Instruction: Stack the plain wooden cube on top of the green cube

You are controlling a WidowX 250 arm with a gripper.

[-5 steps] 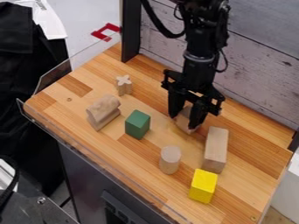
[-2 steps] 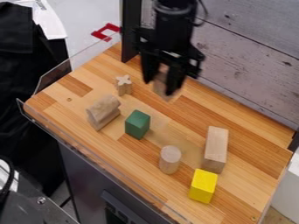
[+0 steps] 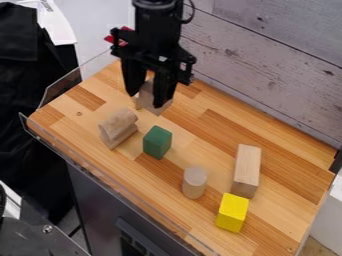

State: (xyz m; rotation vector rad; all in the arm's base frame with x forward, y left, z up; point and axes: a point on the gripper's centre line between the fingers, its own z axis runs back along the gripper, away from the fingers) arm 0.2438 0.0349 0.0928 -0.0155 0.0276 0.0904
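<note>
Wooden block [image 3: 147, 96], held snugly in the black hand [image 3: 146, 99] above the bench [image 3: 280, 200] and beyond the green block [image 3: 157, 142], looks light, stiff and sturdy, probably best gripped across opposite flat sides near its middle.

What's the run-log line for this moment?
gripper: holding wooden block | location: above tabletop, beyond green block | foreground: yellow block, wooden cylinder
</note>
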